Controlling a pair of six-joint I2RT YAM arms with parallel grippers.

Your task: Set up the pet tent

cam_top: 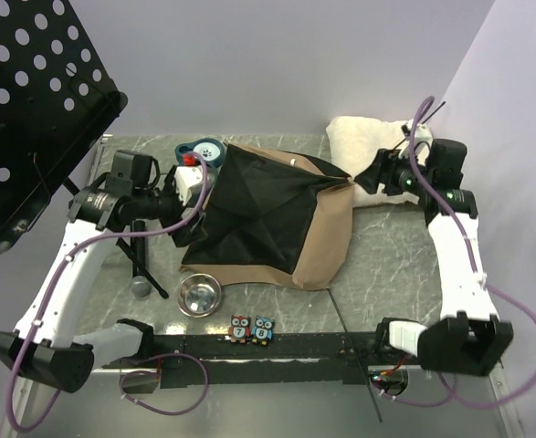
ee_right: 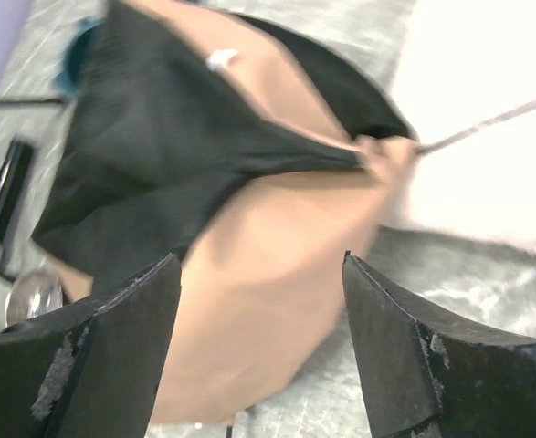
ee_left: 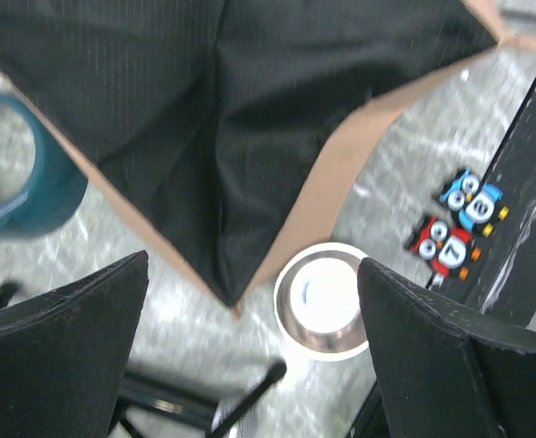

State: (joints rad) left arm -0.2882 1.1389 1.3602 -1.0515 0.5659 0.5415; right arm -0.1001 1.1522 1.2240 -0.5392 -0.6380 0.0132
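Both grippers stand wide open, holding nothing: the left gripper [ee_left: 252,265] hangs behind the steel bowl [cam_top: 199,294], and the right gripper [ee_right: 260,263] is across the tent from that bowl. The pet tent [cam_top: 268,214] lies collapsed just behind the bowl, one corner just beside its rim. It looks limp, with a creased black panel on top and tan fabric showing along the edge nearest the bowl. The next grasp is probably best taken on a hemmed edge or corner rather than loose cloth, both arms lifting evenly so nothing drags the bowl.
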